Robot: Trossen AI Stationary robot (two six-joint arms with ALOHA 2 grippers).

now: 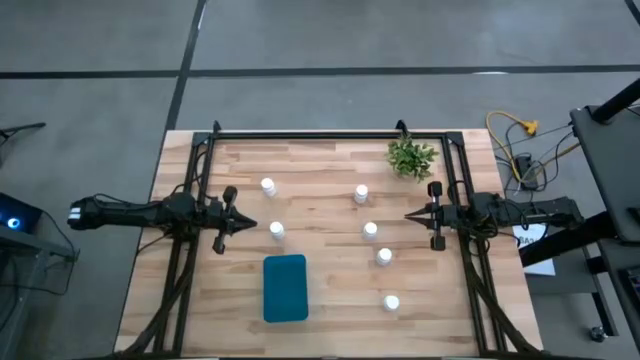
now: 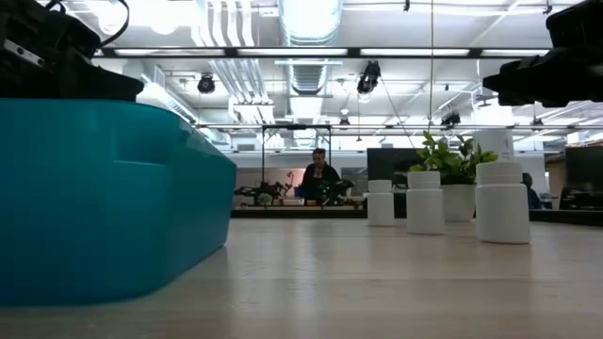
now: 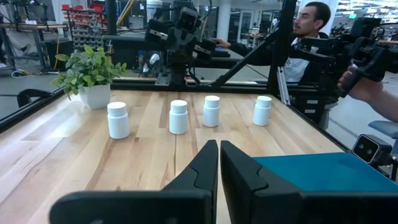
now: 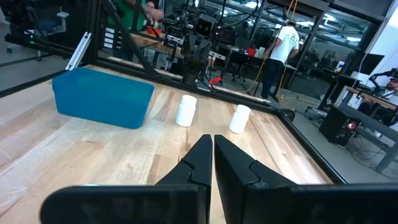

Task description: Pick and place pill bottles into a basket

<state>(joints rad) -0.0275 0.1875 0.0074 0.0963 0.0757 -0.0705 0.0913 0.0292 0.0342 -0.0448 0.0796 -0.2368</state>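
Observation:
Several small white pill bottles stand upright on the wooden table, two at the middle left [image 1: 268, 186] [image 1: 277, 230] and the others in a loose line at the middle right [image 1: 370, 230] [image 1: 391, 302]. The teal basket [image 1: 285, 288] sits on the table near the front edge and holds nothing that I can see. My left gripper [image 1: 252, 225] hovers shut at the table's left, pointing toward the bottles [image 3: 178, 117]. Facing it from the right, my right gripper [image 1: 408, 215] is also shut. Neither gripper touches anything.
A small green plant in a white pot [image 1: 411, 157] stands at the far right corner. A black frame [image 1: 330, 135] runs along the table's far, left and right sides. People show in the room beyond the table [image 3: 311, 25]. Bare wood lies between the two groups of bottles.

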